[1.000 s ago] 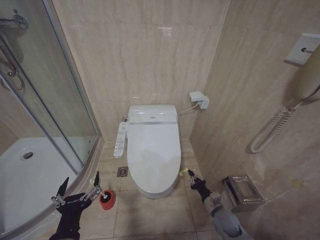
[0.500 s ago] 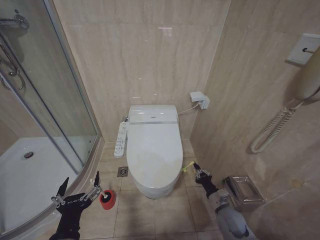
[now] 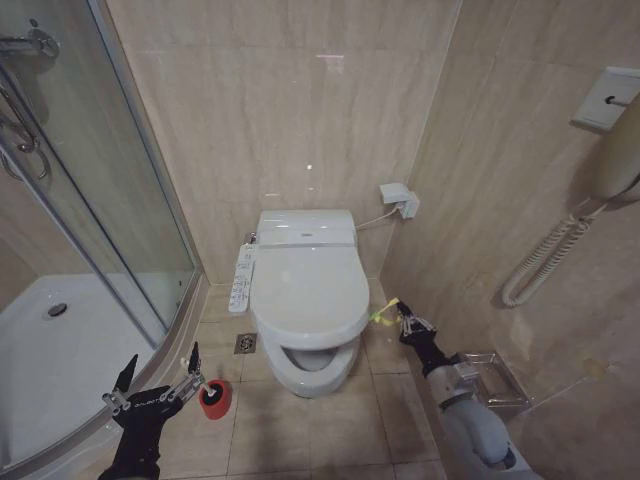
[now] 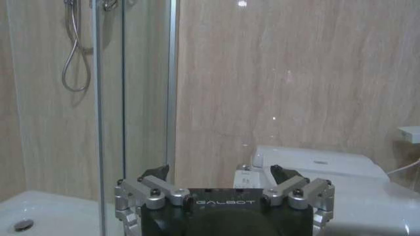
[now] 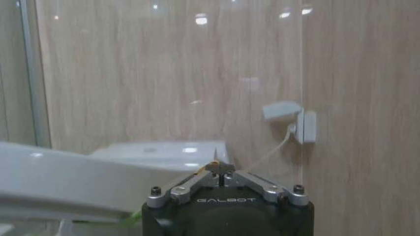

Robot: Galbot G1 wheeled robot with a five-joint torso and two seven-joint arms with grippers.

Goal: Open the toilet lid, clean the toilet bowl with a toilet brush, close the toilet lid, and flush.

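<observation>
Right gripper: you have the right gripper [image 3: 405, 322] at lower right of centre in the head view, just beside the right edge of the toilet lid [image 3: 310, 283]. Its fingers are pinched together on a thin yellow-green strap [image 3: 383, 312] that runs to the lid's edge.
Toilet lid: it sits in the middle of the frame, front end tilted up off the toilet bowl [image 3: 312, 368], so you see a dark gap and the bowl's front rim beneath it.
Side panel: the white button panel [image 3: 241, 279] lies along the left side of the toilet.
Left gripper: your left gripper [image 3: 158, 384] hangs at lower left by the shower door [image 3: 95, 190], fingers spread wide and holding nothing.
Brush holder: a red cup [image 3: 214, 398] stands on the floor just right of the left gripper; you cannot make out the brush itself.
</observation>
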